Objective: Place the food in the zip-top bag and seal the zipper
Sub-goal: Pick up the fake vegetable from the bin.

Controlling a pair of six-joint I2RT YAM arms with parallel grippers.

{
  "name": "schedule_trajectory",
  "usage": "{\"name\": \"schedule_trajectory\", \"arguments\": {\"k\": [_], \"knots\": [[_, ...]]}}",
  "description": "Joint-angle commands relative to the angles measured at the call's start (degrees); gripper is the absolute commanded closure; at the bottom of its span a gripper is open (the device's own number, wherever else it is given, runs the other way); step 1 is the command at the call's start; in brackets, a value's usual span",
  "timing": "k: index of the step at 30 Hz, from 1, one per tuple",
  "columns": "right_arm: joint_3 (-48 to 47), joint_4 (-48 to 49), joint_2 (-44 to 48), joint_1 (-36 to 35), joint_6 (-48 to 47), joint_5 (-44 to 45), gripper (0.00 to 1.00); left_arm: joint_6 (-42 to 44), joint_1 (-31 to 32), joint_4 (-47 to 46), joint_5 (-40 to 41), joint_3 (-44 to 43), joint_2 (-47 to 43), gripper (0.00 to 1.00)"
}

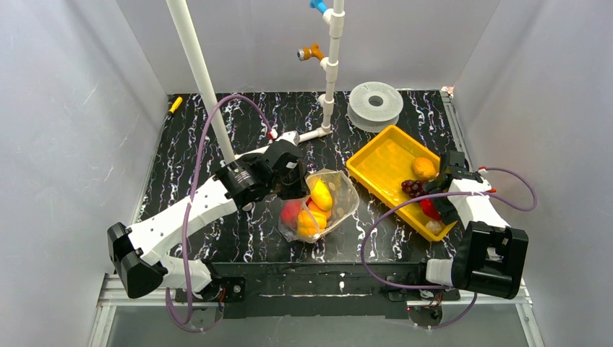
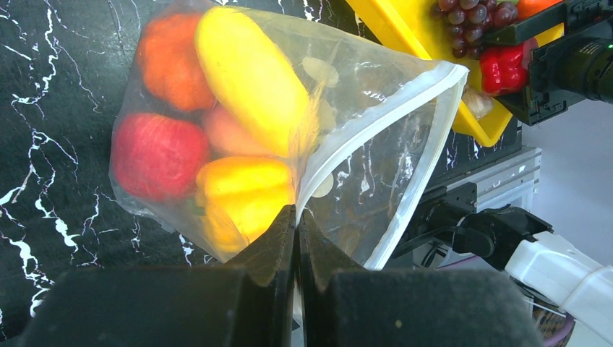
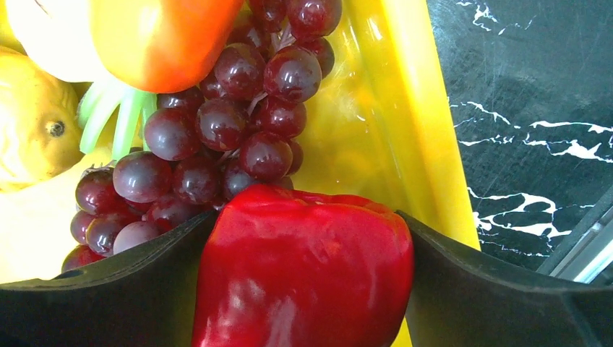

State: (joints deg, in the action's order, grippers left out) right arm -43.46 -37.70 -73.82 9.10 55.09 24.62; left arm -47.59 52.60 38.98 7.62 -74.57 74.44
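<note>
Left gripper (image 2: 296, 217) pinched shut on the zipper (image 2: 369, 134) holds the zip-top bag (image 2: 376, 188) open beside the yellow tray (image 1: 387, 155); right gripper (image 3: 307, 217), spread wide astride the red pepper (image 3: 303, 282) inside that tray, should close clear of the grapes (image 3: 238, 123)

Top external view looks steeply down from above and behind the near edge of the table (image 1: 173, 155), taking in all of it; left wrist view faces the zip-top bag (image 2: 376, 144) at close range; right wrist view sits closest, over the yellow tray (image 3: 394, 108), whose grapes (image 3: 217, 137) and red pepper (image 3: 303, 275) appear in all three.
</note>
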Motion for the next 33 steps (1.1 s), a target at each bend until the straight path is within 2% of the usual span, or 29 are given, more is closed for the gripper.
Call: {"name": "schedule_trajectory", "arguments": {"k": [1,4,7,13,15,17,21,28,33], "knots": [[0.6,2.7,1.6,0.0,-0.9,-1.8,0.11,0.5,-0.3,0.2,-0.1,-1.1,0.0,1.0],[0.6,2.8,4.3,0.0,-1.7,-2.0,0.2,0.5,-0.3,0.0,-0.1,-1.0,0.0,1.0],[0.7,3.6,8.3,-0.1,-3.2,-2.5,0.37,0.5,-0.3,0.0,-0.1,-1.0,0.1,1.0],[0.2,4.6,15.9,-1.6,-6.6,-3.1,0.5,0.4,-0.3,0.0,-0.2,-0.9,0.4,1.0],[-0.5,4.9,17.4,-2.5,-8.2,-4.7,0.57,0.4,-0.3,-0.1,-0.2,-1.1,0.5,1.0],[-0.7,6.7,19.0,-3.5,-10.7,-9.8,0.67,0.4,-0.3,0.0,-0.1,-1.3,0.6,1.0],[-0.5,12.1,22.9,-7.6,-15.1,-18.1,0.72,0.2,-0.3,0.0,0.0,-1.5,0.6,1.0],[-1.7,21.6,28.4,-22.7,-20.9,-27.2,0.74,0.2,-0.3,0.0,0.4,-1.8,0.0,1.0],[-2.3,27.7,28.9,-31.9,-23.1,-35.7,0.74,0.1,-0.3,0.3,0.9,-1.9,-0.6,1.0]]}}
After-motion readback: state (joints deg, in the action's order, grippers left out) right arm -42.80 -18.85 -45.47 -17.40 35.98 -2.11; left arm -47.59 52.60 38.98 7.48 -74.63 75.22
